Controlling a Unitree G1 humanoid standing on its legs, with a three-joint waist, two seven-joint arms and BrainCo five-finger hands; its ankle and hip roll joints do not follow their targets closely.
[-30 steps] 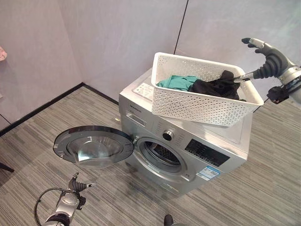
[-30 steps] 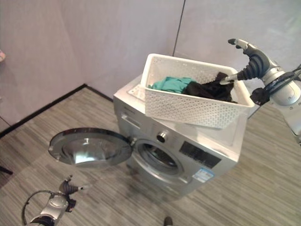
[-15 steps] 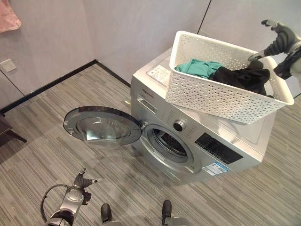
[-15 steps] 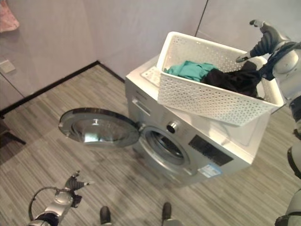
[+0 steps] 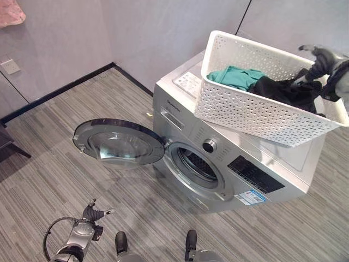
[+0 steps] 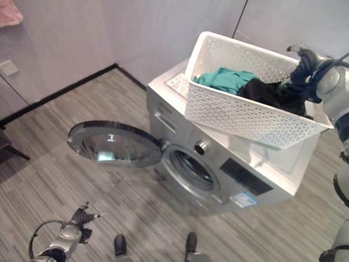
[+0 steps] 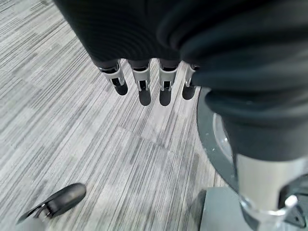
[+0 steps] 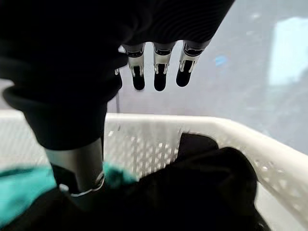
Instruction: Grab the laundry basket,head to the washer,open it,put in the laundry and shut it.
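Note:
A silver front-loading washer (image 5: 240,169) stands by the wall, its round door (image 5: 120,144) swung wide open to the left and the drum opening (image 5: 196,166) dark. A white perforated laundry basket (image 5: 256,112) rests on top. It holds a teal garment (image 5: 234,76) and a black garment (image 5: 283,90). My right hand (image 5: 322,60) hangs over the basket's far right corner, fingers straight, thumb reaching down to the black garment (image 8: 202,192). My left hand (image 5: 87,218) hangs low near the floor, open and holding nothing.
Grey walls with a black skirting close off the corner behind the washer. A wall socket (image 5: 9,66) and a pink cloth (image 5: 11,11) show at the far left. A dark furniture leg (image 5: 8,144) stands at the left edge. Striped grey floor (image 5: 65,164) lies before the door.
The whole picture has shifted as the camera moved. My right hand has come down from above the basket rim closer onto the black garment. The left hand stays low.

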